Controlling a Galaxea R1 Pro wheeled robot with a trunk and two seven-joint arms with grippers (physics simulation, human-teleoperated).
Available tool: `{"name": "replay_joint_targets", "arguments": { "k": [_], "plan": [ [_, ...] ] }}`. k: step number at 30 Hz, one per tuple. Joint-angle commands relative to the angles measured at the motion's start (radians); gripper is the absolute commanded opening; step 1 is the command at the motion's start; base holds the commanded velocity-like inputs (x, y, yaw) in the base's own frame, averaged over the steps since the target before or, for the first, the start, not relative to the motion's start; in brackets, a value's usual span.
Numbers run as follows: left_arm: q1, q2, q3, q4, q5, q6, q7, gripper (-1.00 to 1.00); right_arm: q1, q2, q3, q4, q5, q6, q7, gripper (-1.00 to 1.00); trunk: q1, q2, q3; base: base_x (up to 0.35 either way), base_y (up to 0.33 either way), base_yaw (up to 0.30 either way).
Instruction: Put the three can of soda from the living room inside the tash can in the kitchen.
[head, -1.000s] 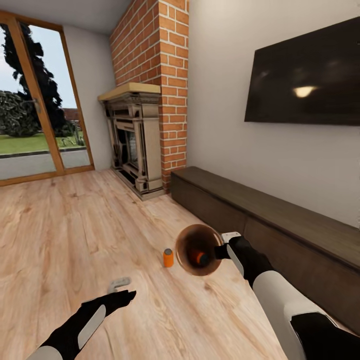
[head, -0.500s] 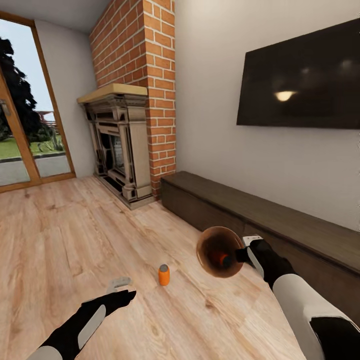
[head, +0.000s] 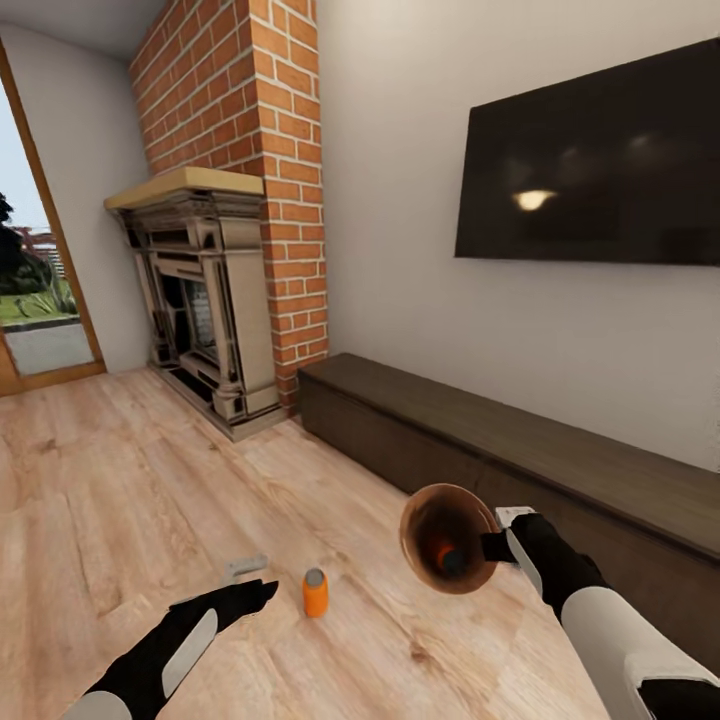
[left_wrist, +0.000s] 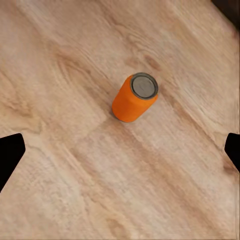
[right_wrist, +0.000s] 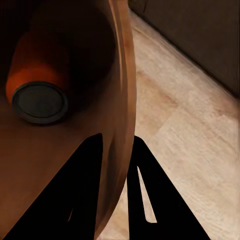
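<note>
In the head view an orange soda can (head: 315, 592) stands upright on the pale, grained wood floor (head: 120, 480) at lower centre, just beside the left gripper (head: 250, 578), whose state I cannot tell here. At lower right the right gripper (head: 500, 535) pinches the rim of the copper-brown trash can (head: 448, 538), tipped on its side with an orange can inside. Tilted so, that can could roll out.

In the left wrist view the smooth cylinder with a silver top (left_wrist: 134, 97) sits in the upper middle, between widely spread fingertips (left_wrist: 10, 155); a careless approach might knock it over.

In the right wrist view the dark fingers (right_wrist: 75, 195) clamp the thin, glossy wall (right_wrist: 122, 100); the held can (right_wrist: 37, 82) lies upper left
</note>
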Motion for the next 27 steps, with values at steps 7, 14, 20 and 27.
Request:
{"name": "replay_joint_targets", "arguments": {
  "k": [7, 14, 20, 27],
  "plan": [
    [0.000, -0.012, -0.002, 0.001, -0.001, 0.000, 0.000, 1.00, 0.009, -0.003, -0.038, -0.003, 0.002, 0.000, 0.003, -1.00, 0.000, 0.000, 0.009, 0.313, 0.001, -0.188],
    [0.000, -0.019, -0.014, 0.001, -0.002, 0.001, 0.001, 1.00, 0.013, -0.004, -0.042, -0.003, 0.003, -0.001, 0.003, -1.00, 0.000, 0.000, 0.017, 0.169, -0.227, -0.183],
    [0.000, -0.019, -0.017, 0.000, -0.002, -0.003, 0.002, 1.00, 0.013, -0.003, -0.043, -0.002, 0.003, -0.001, 0.003, -1.00, 0.000, 0.000, 0.024, 0.125, -0.210, -0.153],
    [0.001, -0.019, -0.016, 0.000, -0.002, -0.004, 0.001, 1.00, 0.014, -0.003, -0.042, -0.002, 0.003, 0.000, 0.003, -1.00, 0.000, 0.000, 0.025, 0.031, -0.036, -0.029]
  ]
}}
